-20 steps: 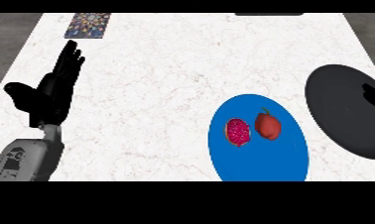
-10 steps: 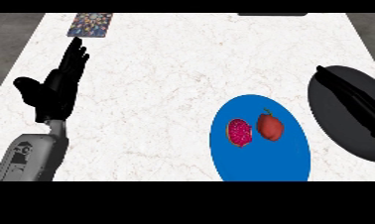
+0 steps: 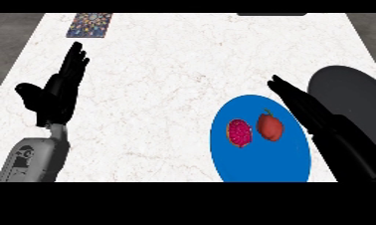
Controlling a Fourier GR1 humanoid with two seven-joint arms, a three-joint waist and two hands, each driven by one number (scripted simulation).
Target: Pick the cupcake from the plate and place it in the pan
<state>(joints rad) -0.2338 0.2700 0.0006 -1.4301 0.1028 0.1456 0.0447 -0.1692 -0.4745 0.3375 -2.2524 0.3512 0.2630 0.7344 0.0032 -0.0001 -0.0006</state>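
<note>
A blue plate [image 3: 253,164] lies at the lower right of the white counter. On it sit a pink-topped cupcake [image 3: 239,133] and, just to its right, a red pepper-like fruit [image 3: 270,127]. The dark pan [image 3: 345,94] lies right of the plate, partly behind my right hand [image 3: 312,112]. That hand reaches over the plate's right edge with straight fingers, its tips just above and right of the red fruit, holding nothing. My left hand [image 3: 55,94] rests open at the left, fingers up.
A patterned mat [image 3: 89,24] lies at the counter's far left corner. A dark object [image 3: 272,14] shows at the far edge, top right. Bare white counter [image 3: 161,79] spans the middle between the two hands.
My right hand has come in from the right, across the pan and over the plate's right edge toward the red fruit. The left hand has shifted slightly.
</note>
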